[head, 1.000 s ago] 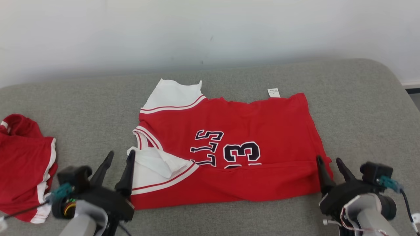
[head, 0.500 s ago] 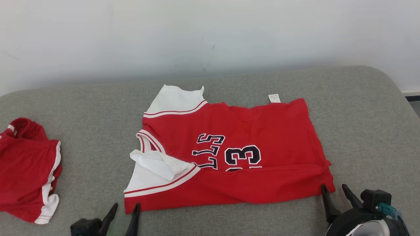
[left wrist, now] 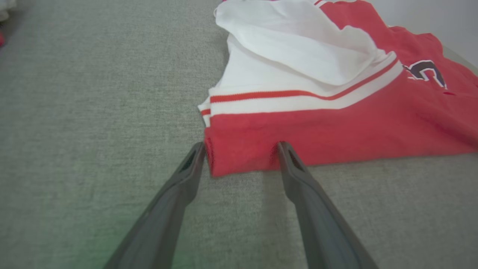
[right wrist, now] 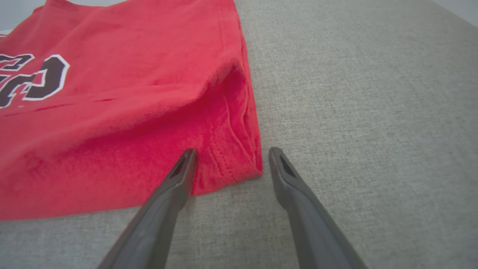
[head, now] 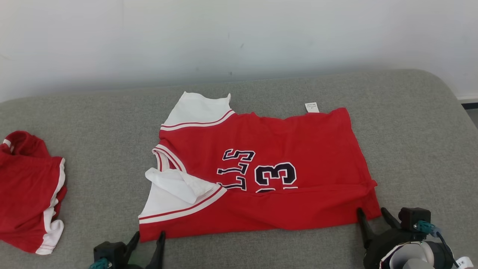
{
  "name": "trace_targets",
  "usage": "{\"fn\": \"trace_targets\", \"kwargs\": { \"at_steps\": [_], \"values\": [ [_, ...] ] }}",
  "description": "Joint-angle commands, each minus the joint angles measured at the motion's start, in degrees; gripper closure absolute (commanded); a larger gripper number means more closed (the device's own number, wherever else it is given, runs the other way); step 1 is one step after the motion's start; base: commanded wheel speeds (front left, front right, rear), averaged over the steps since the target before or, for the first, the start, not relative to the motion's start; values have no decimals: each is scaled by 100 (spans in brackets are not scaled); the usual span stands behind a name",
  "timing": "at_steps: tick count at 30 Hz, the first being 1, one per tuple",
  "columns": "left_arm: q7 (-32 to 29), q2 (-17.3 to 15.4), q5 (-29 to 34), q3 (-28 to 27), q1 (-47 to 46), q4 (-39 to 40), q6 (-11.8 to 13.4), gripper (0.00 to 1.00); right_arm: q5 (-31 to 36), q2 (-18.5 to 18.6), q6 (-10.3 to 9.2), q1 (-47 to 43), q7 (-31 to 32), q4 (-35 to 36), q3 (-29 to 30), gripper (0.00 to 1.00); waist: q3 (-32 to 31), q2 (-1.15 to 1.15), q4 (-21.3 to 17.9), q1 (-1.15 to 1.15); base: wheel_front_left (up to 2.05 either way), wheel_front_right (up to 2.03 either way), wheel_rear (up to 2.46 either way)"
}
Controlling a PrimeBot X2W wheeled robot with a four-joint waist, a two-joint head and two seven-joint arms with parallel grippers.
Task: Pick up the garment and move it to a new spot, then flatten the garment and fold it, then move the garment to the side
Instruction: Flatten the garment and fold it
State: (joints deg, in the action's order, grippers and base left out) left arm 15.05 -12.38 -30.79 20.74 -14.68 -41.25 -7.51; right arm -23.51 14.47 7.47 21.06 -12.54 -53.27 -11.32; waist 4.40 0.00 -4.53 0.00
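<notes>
While red jersey point(head: 283, 149) lies partly folded on grey fabric surface point(head: 410, 130), left gripper point(left wrist: 241, 146) and right gripper point(right wrist: 232, 152) straddle its near corners, jaws released, gripping nothing.

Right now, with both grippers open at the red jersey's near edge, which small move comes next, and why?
Probably ease both forward slightly and close on the near corners. The jersey lies flat, one near strip folded over, so another fold likely remains. The left gripper stands open with the near left corner between its fingertips, the right gripper open around the near right corner, neither holding cloth.
</notes>
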Motion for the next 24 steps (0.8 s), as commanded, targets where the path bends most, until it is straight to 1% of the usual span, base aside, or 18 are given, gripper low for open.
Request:
{"fn": "trace_targets", "kwargs": {
  "at_steps": [1, 2, 3, 4, 5, 6, 9, 13, 17, 24],
  "values": [
    [16, 39, 3, 38, -59, -60, 6, 0, 55, -35, 7, 48, -16, -40, -23, 0, 16, 0, -5, 0, 0, 0, 0],
    [17, 49, -9, 70, -95, -127, 6, 0, 57, -56, 7, 78, -32, -108, -45, 0, 22, 0, -7, 0, 0, 0, 0],
    [14, 69, -45, 97, -121, -220, 6, 8, 53, -79, 7, 100, -44, -163, -71, 19, 20, 0, -11, 0, 0, 0, 0],
    [12, 84, -67, 140, -149, -300, 6, 70, 42, -104, 7, 122, -52, -217, -96, 66, 18, 0, -15, 0, 0, 0, 0],
    [12, 90, -83, 164, -183, -348, 6, 100, 16, -132, 7, 141, -76, -260, -127, 86, 0, 0, -18, 0, 0, 0, 0],
    [12, 109, -108, 193, -194, -372, 6, 100, -18, -149, 7, 149, -100, -283, -163, 100, -19, 0, -20, 0, 0, 0, 0],
    [12, 139, -175, 252, -101, -378, 6, 100, -111, -132, 7, 83, -175, -316, -184, 100, -156, 0, -7, 0, 0, 0, 0],
    [14, 120, -238, 146, 158, -207, 6, 100, -296, -78, 7, -168, -242, -219, -181, 100, -417, 0, 31, 0, 0, 0, 0],
    [15, 89, -262, -47, 547, 93, 9, 100, -535, -26, 7, -503, -264, 73, -85, 100, -553, 0, 61, 0, 0, 0, 0],
    [17, 99, -161, -262, 1229, 568, 10, 100, -680, 76, 7, -1294, -269, 760, 105, 100, -638, 0, 66, 0, 0, 0, 0]
  ]
}}
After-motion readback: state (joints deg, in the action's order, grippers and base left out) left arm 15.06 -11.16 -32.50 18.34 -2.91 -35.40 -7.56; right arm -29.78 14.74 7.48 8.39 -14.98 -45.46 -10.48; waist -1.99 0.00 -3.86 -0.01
